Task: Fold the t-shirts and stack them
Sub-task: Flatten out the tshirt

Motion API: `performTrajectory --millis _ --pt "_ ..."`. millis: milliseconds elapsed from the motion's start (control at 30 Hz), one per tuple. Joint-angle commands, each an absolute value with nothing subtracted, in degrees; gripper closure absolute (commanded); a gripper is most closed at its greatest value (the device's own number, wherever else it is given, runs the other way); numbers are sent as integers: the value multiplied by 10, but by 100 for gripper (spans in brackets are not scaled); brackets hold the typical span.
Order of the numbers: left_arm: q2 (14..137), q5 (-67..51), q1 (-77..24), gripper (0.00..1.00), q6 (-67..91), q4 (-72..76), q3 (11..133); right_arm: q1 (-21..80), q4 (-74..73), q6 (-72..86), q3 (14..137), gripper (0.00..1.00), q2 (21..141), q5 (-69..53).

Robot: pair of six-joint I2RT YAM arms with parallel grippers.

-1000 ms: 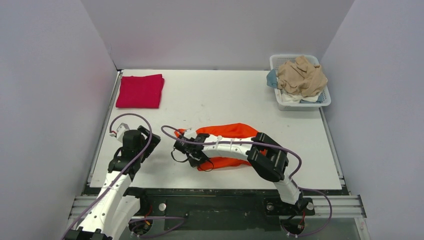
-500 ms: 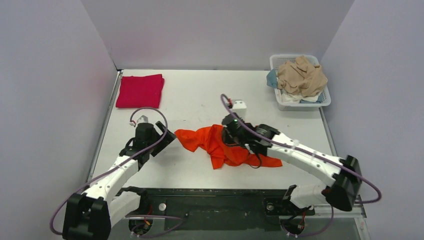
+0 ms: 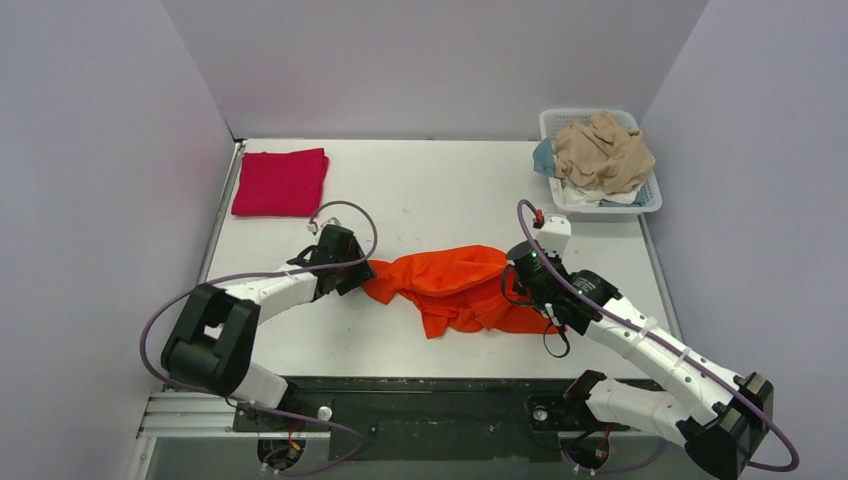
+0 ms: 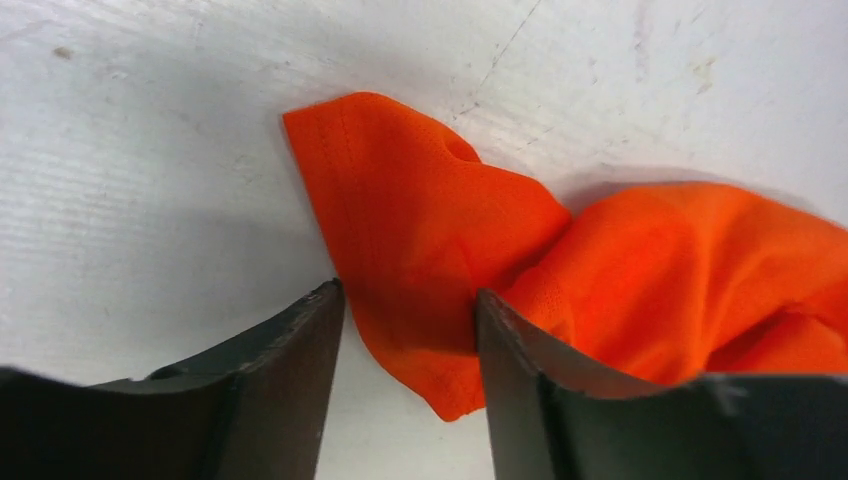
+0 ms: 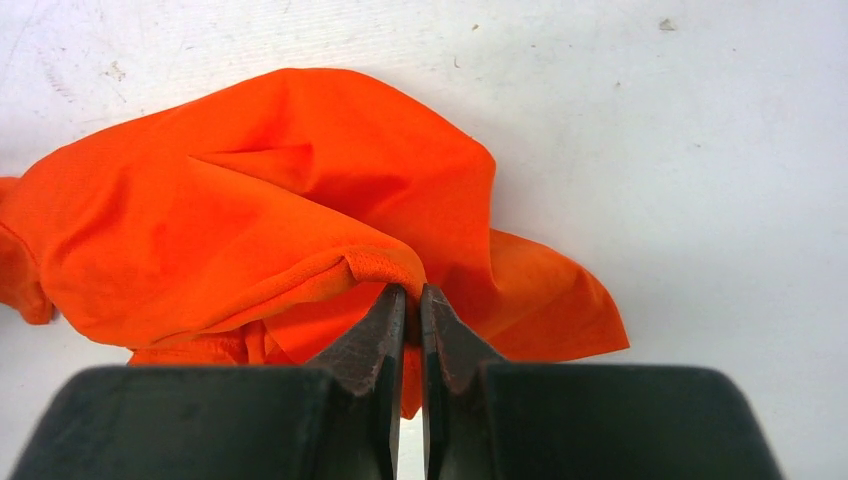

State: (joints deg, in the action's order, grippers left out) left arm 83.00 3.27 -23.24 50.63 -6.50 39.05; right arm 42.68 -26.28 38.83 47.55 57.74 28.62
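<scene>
A crumpled orange t-shirt lies mid-table. My left gripper is open at the shirt's left end; in the left wrist view the orange cloth lies between the fingers, low on the table. My right gripper is shut on a hem fold of the orange shirt at its right side; the cloth bunches just above the fingertips. A folded red t-shirt lies at the far left corner.
A white basket at the far right holds a tan garment and other clothes. The table's near edge runs just below the orange shirt. Grey walls stand on three sides.
My left arm has reached right to the shirt's left end. My right arm swung right and now holds the orange shirt by its hem.
</scene>
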Motion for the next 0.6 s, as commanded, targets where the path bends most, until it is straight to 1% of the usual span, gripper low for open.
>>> performTrajectory --millis 0,33,67,100,167,267,367,467,567 --pt "886 65 -251 53 493 -54 437 410 -279 386 472 100 564 315" --pt "903 78 -252 78 489 -59 443 405 -278 384 476 100 565 316" --pt "911 90 -253 90 486 -77 462 402 -276 377 479 100 566 316" --pt "923 111 -252 100 483 -91 474 398 -274 373 486 100 568 316" --pt "917 143 -253 100 475 -127 511 392 -270 351 506 100 573 313" --pt "856 182 -254 100 457 -131 540 388 -270 316 547 100 572 316" --pt "752 233 -255 100 418 -136 578 385 -270 272 612 100 559 336" --pt "676 252 -255 100 388 -145 618 384 -266 237 670 100 538 346" --pt "605 263 -256 100 362 -147 680 382 -265 206 756 100 535 305"
